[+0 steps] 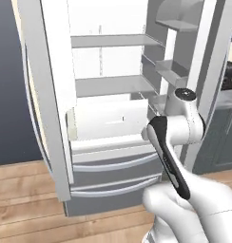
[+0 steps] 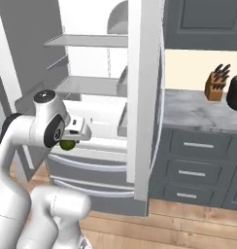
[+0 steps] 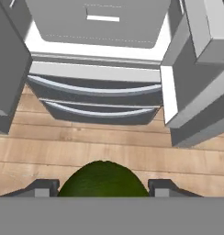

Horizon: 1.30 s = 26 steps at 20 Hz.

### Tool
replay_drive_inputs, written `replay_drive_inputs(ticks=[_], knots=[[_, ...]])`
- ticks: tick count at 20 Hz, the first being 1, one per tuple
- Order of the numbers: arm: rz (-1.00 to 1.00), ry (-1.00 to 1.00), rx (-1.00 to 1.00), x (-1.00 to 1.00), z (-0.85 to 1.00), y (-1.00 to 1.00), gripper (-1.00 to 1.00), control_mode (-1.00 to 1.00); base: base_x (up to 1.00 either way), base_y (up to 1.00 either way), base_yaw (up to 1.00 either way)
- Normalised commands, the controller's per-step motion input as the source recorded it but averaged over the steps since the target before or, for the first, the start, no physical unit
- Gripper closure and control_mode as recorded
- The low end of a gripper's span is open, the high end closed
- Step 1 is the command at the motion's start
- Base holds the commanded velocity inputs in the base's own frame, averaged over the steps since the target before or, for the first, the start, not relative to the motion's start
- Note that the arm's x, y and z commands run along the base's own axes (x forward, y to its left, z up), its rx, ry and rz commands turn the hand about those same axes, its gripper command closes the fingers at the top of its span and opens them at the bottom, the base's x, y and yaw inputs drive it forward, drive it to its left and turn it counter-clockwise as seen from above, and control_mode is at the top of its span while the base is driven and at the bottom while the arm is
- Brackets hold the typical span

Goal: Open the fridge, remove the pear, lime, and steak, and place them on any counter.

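The fridge (image 1: 113, 163) stands open, both doors swung wide, white shelves and a white crisper bin showing. My gripper (image 2: 69, 141) hangs in front of its lower drawers (image 3: 95, 94), pointing down at the wooden floor. It is shut on the lime (image 3: 103, 181), a dark green round fruit sitting between the two fingertips (image 3: 42, 187). From the right base view the lime (image 2: 68, 144) peeks out under the hand. The pear and the steak are out of view. The counter (image 2: 198, 115) lies to the right of the fridge.
The right fridge door (image 2: 142, 97) stands between my hand and the counter. A knife block (image 2: 215, 85) and a dark toaster (image 2: 235, 92) sit at the counter's back. Drawers with silver handles (image 2: 198, 145) are below it. Wooden floor (image 3: 109, 151) lies under the hand.
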Motion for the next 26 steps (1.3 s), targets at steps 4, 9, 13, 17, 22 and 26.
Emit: replay_drive_inputs(ticks=[4, 9, 13, 17, 22, 26], knots=[[0.0, 0.0, 0.0, 0.0, 0.0, 0.0, 1.0, 1.0, -0.04, -1.0, 0.0], [0.0, 0.0, 0.0, 0.0, 0.0, 0.0, 1.0, 1.0, -0.31, -1.0, 0.0], [0.0, 0.0, 0.0, 0.0, 0.0, 0.0, 1.0, 1.0, 0.06, -1.0, -0.09], [0.0, 0.0, 0.0, 0.0, 0.0, 0.0, 1.0, 1.0, 0.25, -1.0, -0.58], [0.0, 0.0, 0.0, 0.0, 0.0, 0.0, 1.0, 1.0, 0.18, -0.97, -0.79], [0.0, 0.0, 0.0, 0.0, 0.0, 0.0, 1.0, 1.0, 0.24, -1.0, -0.75]])
